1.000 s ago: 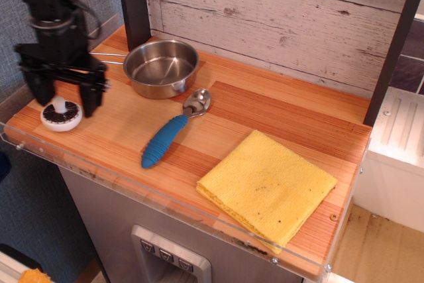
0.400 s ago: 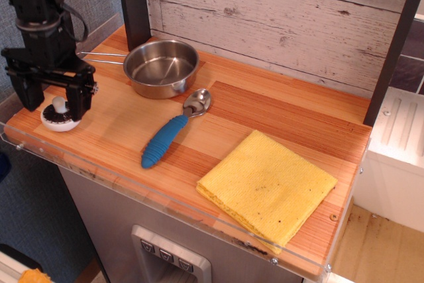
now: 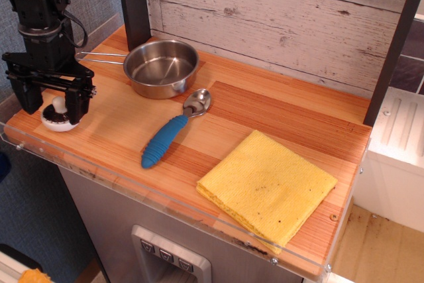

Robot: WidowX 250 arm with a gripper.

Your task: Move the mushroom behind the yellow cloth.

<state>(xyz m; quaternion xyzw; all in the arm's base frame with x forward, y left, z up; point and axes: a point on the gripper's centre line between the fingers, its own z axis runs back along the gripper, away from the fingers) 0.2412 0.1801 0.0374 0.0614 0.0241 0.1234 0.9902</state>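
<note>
The mushroom [image 3: 57, 114] lies cap-down at the far left front of the wooden counter, dark gilled face and short white stem pointing up. My black gripper [image 3: 52, 102] is open and stands over it, one finger on each side of the stem, low above the cap. I cannot tell whether the fingers touch it. The yellow cloth [image 3: 268, 187] lies flat at the front right of the counter, far from the gripper.
A steel pan [image 3: 161, 67] with a thin handle stands at the back left. A spoon with a blue handle [image 3: 172, 131] lies between pan and cloth. A dark post [image 3: 134, 4] and plank wall back the counter [image 3: 278, 107]. A clear lip edges the front.
The gripper has moved slightly left and come down a little, still straddling the mushroom. The mushroom, pan, spoon and cloth have not moved.
</note>
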